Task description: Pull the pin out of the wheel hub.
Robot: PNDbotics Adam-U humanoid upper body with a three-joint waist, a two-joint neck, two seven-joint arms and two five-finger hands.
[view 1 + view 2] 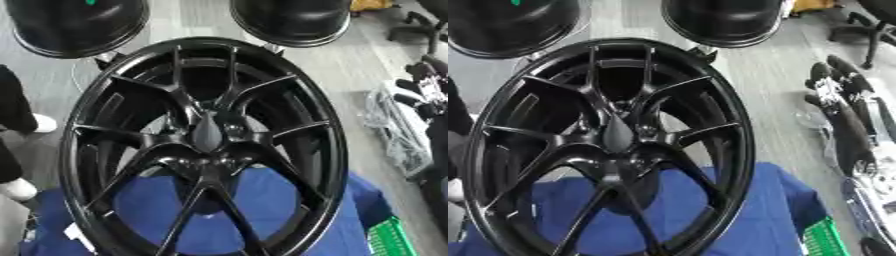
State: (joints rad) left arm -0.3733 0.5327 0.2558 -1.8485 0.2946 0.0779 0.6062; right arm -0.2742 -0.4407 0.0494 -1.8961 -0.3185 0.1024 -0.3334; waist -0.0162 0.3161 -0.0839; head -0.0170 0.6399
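Lying flat, black wheel; right hand open beside it

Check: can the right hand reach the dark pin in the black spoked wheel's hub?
Probably yes: the right hand hangs right of the black spoked wheel, nothing covers the dark pin.

Head stereo pair, looking down, close on shared wheel

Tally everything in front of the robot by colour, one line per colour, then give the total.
Black: 5 – wheel, two round black objects behind it, right hand, pin
Blue: 1 – cloth
Green: 1 – basket
Total: 7
The left hand is not in view, but the pin can be made out at the hub.
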